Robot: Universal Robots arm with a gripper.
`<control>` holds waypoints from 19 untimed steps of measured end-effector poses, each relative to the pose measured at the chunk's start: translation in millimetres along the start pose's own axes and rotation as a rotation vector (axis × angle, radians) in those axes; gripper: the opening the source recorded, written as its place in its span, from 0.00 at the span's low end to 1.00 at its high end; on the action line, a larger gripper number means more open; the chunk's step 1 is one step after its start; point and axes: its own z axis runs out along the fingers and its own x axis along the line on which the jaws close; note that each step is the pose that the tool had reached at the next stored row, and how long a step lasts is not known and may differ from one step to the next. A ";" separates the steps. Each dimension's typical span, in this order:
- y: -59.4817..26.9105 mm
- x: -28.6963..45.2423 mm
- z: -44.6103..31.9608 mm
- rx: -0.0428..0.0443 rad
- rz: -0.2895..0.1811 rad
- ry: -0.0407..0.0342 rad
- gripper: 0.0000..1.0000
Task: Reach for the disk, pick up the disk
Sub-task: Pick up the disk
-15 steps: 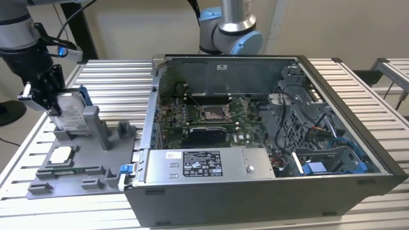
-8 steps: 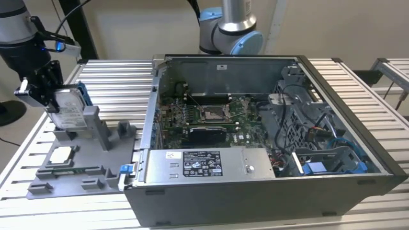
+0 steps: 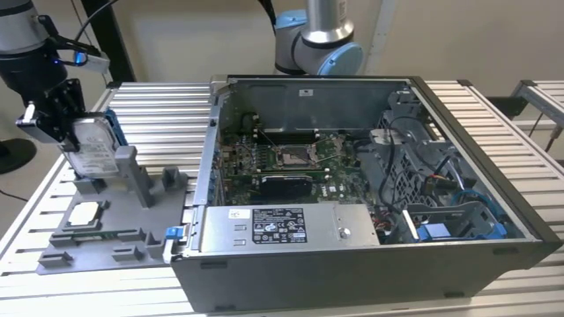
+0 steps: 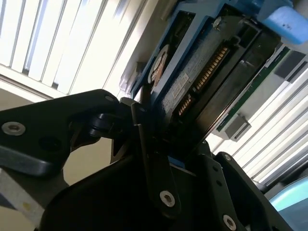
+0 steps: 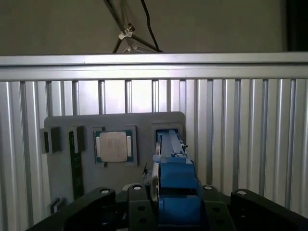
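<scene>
The disk [image 3: 92, 148], silver with a white label and a blue bracket, stands on edge at the exterior view's left, over the far end of the grey holder [image 3: 97, 224]. My gripper [image 3: 66, 125] comes down from above and is shut on the disk, its black fingers clamping both faces. I cannot tell whether the disk's lower edge touches the holder. In the second wrist view the disk [image 4: 202, 72] shows its connector side between my gripper [image 4: 180, 154]. In the first wrist view the blue edge of the disk [image 5: 173, 178] sits in my gripper [image 5: 173, 192].
A small square chip [image 3: 86, 212] [image 5: 113, 147] lies in a recess of the holder [image 5: 115, 125]. An open computer case [image 3: 352, 264] stands to the exterior view's right of the holder, on the slatted metal table [image 3: 158, 105]. Another arm's base [image 3: 317, 46] rises behind the case.
</scene>
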 end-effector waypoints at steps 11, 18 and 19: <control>0.1 0.2 -14.5 0.0000 0.000 0.0000 0.00; 0.1 0.4 -26.0 0.0000 0.000 0.0000 0.00; 0.1 0.4 -27.9 0.0001 0.000 0.0000 0.00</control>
